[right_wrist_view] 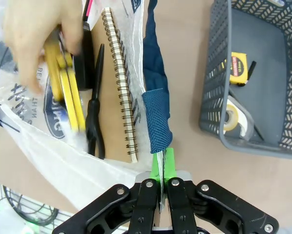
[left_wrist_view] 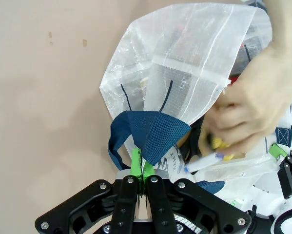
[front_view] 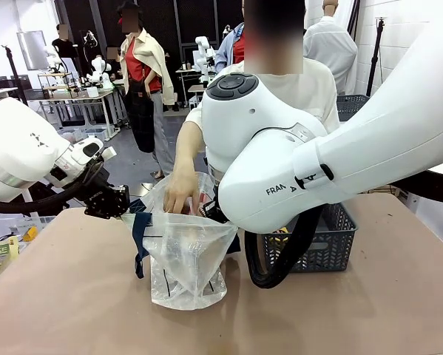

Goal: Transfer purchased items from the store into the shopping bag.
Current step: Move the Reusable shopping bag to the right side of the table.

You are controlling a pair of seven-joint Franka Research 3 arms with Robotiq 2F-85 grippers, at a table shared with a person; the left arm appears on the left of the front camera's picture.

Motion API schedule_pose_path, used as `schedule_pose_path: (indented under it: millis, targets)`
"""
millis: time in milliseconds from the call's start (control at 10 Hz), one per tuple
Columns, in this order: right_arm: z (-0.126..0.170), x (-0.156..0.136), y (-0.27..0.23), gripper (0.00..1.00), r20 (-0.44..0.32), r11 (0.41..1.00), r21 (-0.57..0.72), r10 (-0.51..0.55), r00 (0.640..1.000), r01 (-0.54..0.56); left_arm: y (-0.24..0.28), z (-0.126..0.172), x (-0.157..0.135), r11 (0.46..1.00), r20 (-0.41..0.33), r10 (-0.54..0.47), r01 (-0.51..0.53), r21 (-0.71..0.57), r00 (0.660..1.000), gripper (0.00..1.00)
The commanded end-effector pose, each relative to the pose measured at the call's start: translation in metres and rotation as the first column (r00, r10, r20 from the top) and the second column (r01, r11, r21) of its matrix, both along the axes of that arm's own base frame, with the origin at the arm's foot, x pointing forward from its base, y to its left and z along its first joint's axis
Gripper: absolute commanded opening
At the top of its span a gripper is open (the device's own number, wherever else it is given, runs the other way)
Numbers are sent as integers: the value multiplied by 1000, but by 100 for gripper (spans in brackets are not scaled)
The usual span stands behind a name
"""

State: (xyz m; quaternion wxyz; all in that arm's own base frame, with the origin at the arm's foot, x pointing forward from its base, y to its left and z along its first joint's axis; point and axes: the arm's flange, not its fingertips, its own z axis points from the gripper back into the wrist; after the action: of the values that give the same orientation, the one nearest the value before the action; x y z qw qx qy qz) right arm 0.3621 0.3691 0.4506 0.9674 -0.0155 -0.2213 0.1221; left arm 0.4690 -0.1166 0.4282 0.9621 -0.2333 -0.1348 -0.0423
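The translucent white shopping bag (front_view: 188, 255) stands open mid-table, held by both navy handles. My left gripper (front_view: 120, 203) is shut on one navy handle (left_wrist_view: 150, 134); its green pads (left_wrist_view: 136, 163) pinch the mesh strap. My right gripper (right_wrist_view: 163, 162) is shut on the other navy handle (right_wrist_view: 156, 117). The person's hand (front_view: 180, 191) reaches into the bag's mouth holding a yellow pack (right_wrist_view: 63, 83), also seen in the left wrist view (left_wrist_view: 216, 143). A spiral notebook (right_wrist_view: 119, 83) and a black tool (right_wrist_view: 94, 114) lie inside the bag. A red-pink sliver (right_wrist_view: 87, 7) shows by the hand.
A dark grey mesh basket (front_view: 339, 244) stands right of the bag, holding a yellow tape measure (right_wrist_view: 238, 68) and a tape roll (right_wrist_view: 231, 119). My right arm's bulky white link (front_view: 280, 148) hangs over the table's middle. The person stands at the far edge.
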Motion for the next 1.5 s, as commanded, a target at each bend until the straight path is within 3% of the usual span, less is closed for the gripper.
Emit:
schedule_pose_path:
  millis: [0, 1400]
  targets:
    - [1, 0, -1, 0, 0, 1000, -2, -4, 1000, 4, 4, 2, 0, 1000, 1, 8, -8, 4, 1000, 0]
    - [1, 0, -1, 0, 0, 1000, -2, -4, 1000, 4, 4, 2, 0, 1000, 1, 8, -8, 4, 1000, 0]
